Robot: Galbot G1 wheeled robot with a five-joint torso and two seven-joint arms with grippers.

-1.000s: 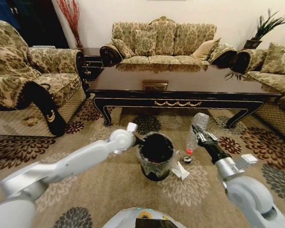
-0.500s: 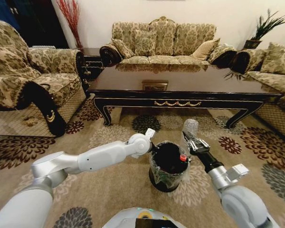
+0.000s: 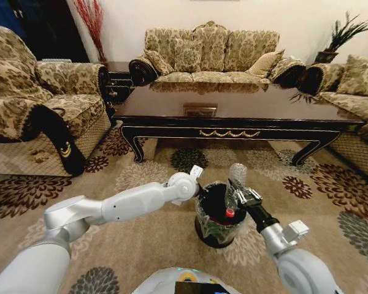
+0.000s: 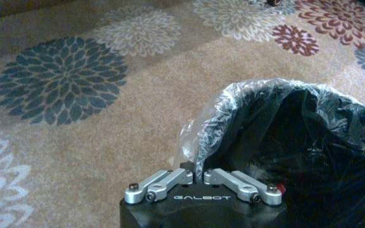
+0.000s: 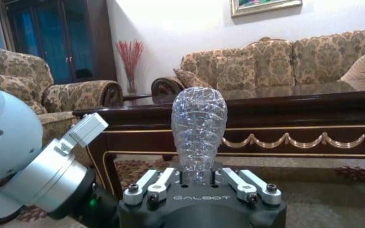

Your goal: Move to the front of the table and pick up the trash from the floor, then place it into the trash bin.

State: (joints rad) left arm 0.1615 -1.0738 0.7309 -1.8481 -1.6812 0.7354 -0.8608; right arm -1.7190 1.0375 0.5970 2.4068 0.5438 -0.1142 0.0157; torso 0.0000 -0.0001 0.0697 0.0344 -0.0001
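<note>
Crumpled clear plastic bottle with a red cap [image 3: 233, 184] is clamped in the right gripper [image 3: 239, 197], cap end down inside the small round black bin lined with a clear bag [image 3: 216, 229]. Left gripper [image 4: 197, 176] is pinched together on the bin's bag rim. Glossy dark wood coffee table [image 3: 245, 116] stands beyond both grippers.
</note>
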